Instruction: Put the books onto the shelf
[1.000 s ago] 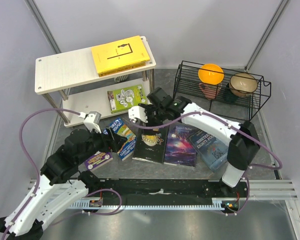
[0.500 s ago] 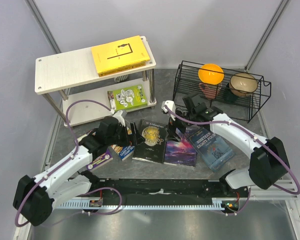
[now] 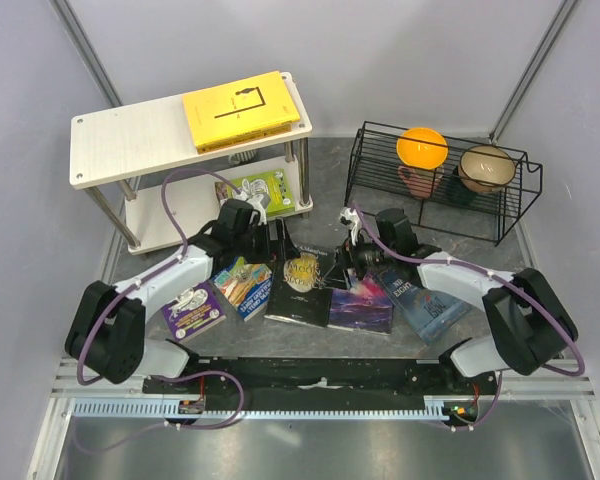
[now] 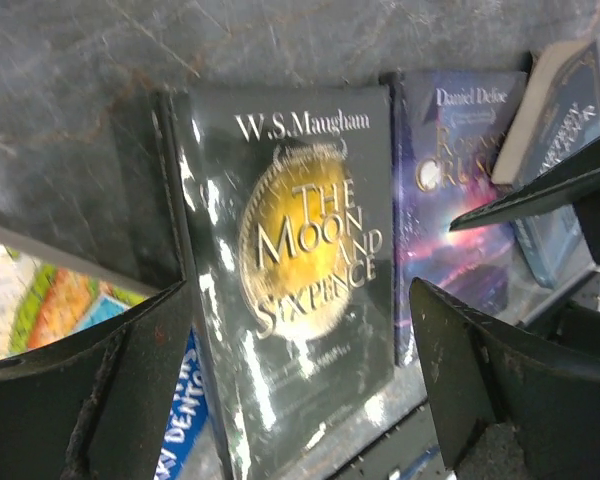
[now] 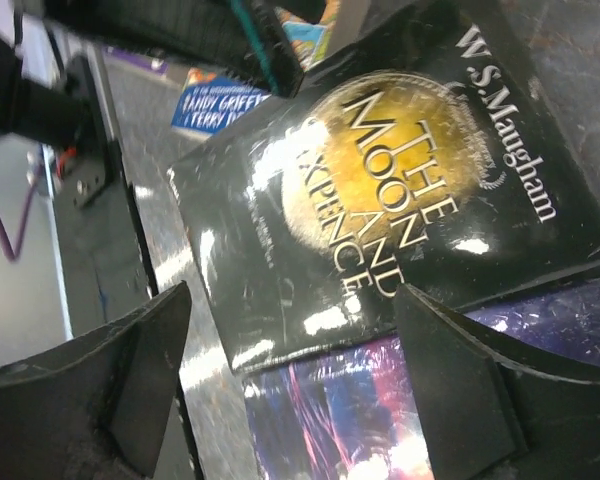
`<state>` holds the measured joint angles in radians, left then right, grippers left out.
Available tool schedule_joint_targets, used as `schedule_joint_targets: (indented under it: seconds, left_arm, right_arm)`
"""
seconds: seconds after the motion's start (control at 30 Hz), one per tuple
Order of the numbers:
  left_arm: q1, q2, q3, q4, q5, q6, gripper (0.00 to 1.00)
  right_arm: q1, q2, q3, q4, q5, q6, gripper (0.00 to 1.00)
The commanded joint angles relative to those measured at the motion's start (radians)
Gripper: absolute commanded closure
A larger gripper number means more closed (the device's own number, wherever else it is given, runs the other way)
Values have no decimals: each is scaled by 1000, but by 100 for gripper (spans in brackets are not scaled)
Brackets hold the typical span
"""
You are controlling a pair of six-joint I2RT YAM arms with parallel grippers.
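The shelf (image 3: 130, 145) stands at the back left, with a yellow book (image 3: 242, 108) on its top board and a lime-green book (image 3: 255, 192) on the lower one. On the table lie a purple book (image 3: 192, 308), a multicoloured book (image 3: 242, 285), a black-and-gold book (image 3: 300, 285) (image 4: 300, 250) (image 5: 380, 190), a galaxy book (image 3: 365, 298) (image 4: 450, 200) (image 5: 360, 410) and a blue book (image 3: 430, 300). My left gripper (image 3: 278, 242) (image 4: 300, 300) hovers open over the black-and-gold book. My right gripper (image 3: 345, 262) (image 5: 290, 300) is open over the seam between that book and the galaxy one. Neither holds anything.
A black wire rack (image 3: 435, 200) at the back right carries an orange bowl (image 3: 421, 147) and a tan bowl (image 3: 485, 167). A black rail (image 3: 320, 375) runs along the front edge. Grey walls close in both sides.
My left arm has reached rightward to the black-and-gold book. My right arm has swung away from the shelf and come down over the same book. Both grippers stay open.
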<state>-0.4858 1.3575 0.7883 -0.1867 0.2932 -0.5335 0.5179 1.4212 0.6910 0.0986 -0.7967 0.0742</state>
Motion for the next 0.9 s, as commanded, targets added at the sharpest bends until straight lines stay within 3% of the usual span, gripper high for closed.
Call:
schedule_joint_targets:
  seconds: [0.0, 0.13, 0.23, 0.43, 0.63, 0.8, 0.87]
  left_arm:
    - [7, 67, 52, 21, -32, 101, 6]
    - [7, 112, 55, 35, -35, 104, 7]
    - [7, 143, 52, 53, -35, 102, 8]
    - [7, 207, 60, 84, 37, 93, 8]
    - [7, 245, 43, 115, 113, 60, 9]
    - [7, 239, 14, 179, 182, 12, 31]
    - [7, 210, 5, 211, 202, -12, 48]
  right_arm:
    - [1, 71, -51, 329, 47, 298, 14]
    - [4, 131, -45, 351, 79, 348, 35]
    - [8, 173, -42, 349, 94, 364, 44]
    - [21, 232, -27, 305, 142, 355, 55]
    - [33, 281, -5, 274, 156, 351, 57]
    - [63, 295, 10, 260, 154, 339, 58]
    - [73, 289, 12, 251, 152, 329, 58]
